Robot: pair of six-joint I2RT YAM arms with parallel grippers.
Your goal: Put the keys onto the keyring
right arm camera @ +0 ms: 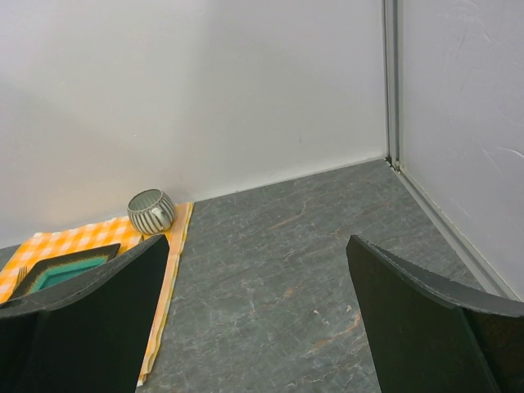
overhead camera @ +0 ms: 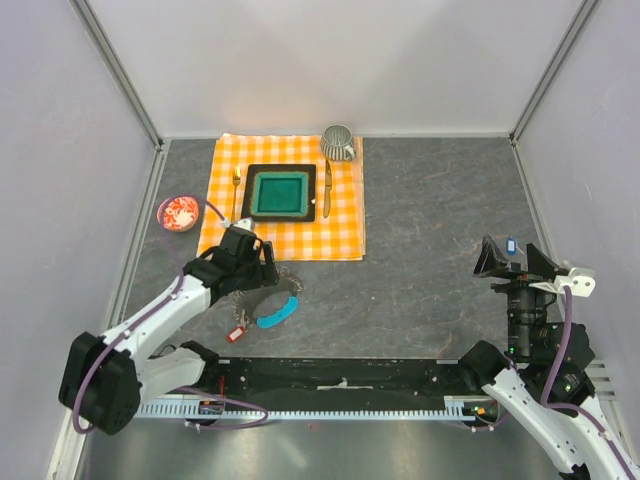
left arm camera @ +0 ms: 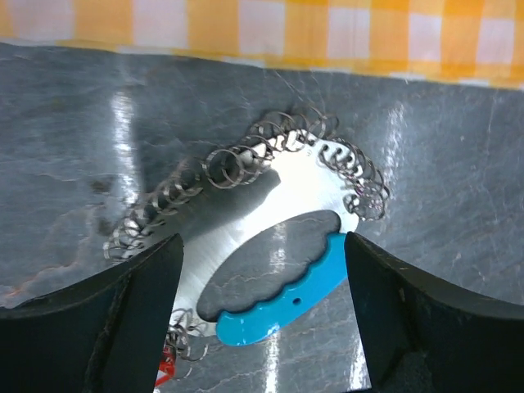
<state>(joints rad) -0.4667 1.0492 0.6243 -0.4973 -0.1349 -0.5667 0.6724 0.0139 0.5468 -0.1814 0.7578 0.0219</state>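
Note:
The keyring [left arm camera: 237, 162] is a curved silvery metal plate with small wire rings along its edge lying on the grey table just below the checked cloth; in the top view the keyring [overhead camera: 287, 283] shows beside my left gripper. A curved bright-blue grip forms the keyring's near side, also seen as the blue grip [overhead camera: 277, 315] from above. A small red key tag [overhead camera: 236, 334] lies to its left, with only a red sliver [left arm camera: 164, 368] showing by my left finger. My left gripper [left arm camera: 262, 246] hovers open over the keyring and blue grip, holding nothing. My right gripper [overhead camera: 514, 262] stands open and empty far right.
An orange checked cloth [overhead camera: 345, 215] carries a green square plate [overhead camera: 279, 193], a gold fork [overhead camera: 236, 190] and knife [overhead camera: 327, 190], and a striped cup [overhead camera: 338, 142]. A pink bowl [overhead camera: 178, 212] sits left of the cloth. White walls enclose the table.

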